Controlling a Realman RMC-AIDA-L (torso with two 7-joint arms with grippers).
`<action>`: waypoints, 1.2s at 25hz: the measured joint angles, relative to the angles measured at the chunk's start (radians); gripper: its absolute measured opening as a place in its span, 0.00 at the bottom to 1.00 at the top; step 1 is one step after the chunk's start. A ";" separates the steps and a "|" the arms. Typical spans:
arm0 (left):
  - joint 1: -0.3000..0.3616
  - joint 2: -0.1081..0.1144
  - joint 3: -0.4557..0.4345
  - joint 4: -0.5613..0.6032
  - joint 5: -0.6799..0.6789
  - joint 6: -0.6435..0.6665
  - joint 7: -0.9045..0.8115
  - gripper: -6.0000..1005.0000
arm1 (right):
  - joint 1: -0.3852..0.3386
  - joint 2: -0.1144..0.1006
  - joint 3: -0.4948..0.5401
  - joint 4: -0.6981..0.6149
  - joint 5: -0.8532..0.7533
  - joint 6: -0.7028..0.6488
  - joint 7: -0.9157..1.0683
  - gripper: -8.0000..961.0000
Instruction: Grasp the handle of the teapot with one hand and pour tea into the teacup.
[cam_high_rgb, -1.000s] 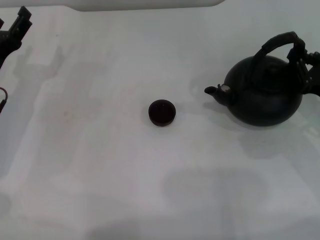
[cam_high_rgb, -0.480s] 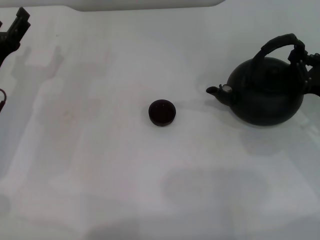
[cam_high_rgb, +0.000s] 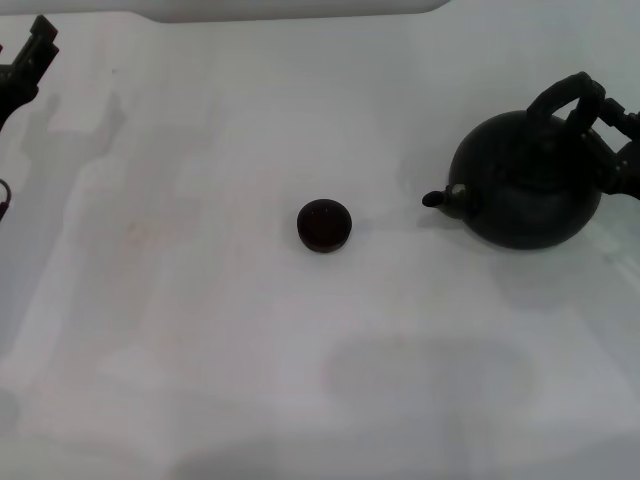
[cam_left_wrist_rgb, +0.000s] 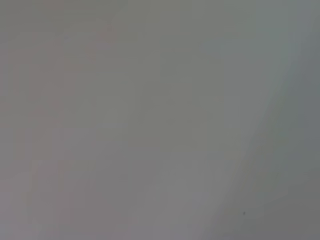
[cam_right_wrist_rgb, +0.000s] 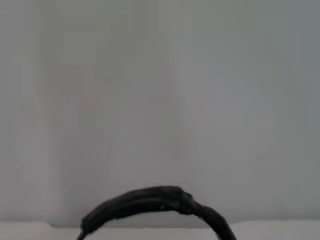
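The round black teapot (cam_high_rgb: 525, 185) is at the right of the head view, standing with its spout (cam_high_rgb: 443, 196) toward the middle of the table. Its arched black handle (cam_high_rgb: 558, 96) rises over the pot, and my right gripper (cam_high_rgb: 600, 115) is opening at the handle's right end. In the right wrist view the handle (cam_right_wrist_rgb: 150, 201) shows as a dark arc mostly against the grey wall. The small dark teacup (cam_high_rgb: 324, 225) stands alone mid-table, well left of the spout. My left gripper (cam_high_rgb: 32, 52) is parked at the far left edge.
The pale table (cam_high_rgb: 200, 330) stretches wide in front of the cup and on both sides of it. A white raised edge (cam_high_rgb: 290, 8) runs along the back. The left wrist view shows only a blank grey surface.
The teapot has settled on the table: its spout dropped lower and moved slightly right, and the handle swung toward the right gripper. The cup and the left arm stayed put.
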 joint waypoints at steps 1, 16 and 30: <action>0.000 0.000 0.000 0.000 0.000 0.000 0.000 0.88 | -0.001 -0.001 0.000 0.001 -0.002 -0.004 0.032 0.42; 0.000 0.001 0.004 0.000 0.000 -0.001 0.000 0.88 | -0.102 -0.009 0.191 0.043 0.014 -0.155 0.117 0.89; -0.005 -0.003 -0.002 -0.002 -0.002 0.047 0.030 0.88 | -0.002 0.015 0.354 0.153 0.228 -0.182 -0.255 0.91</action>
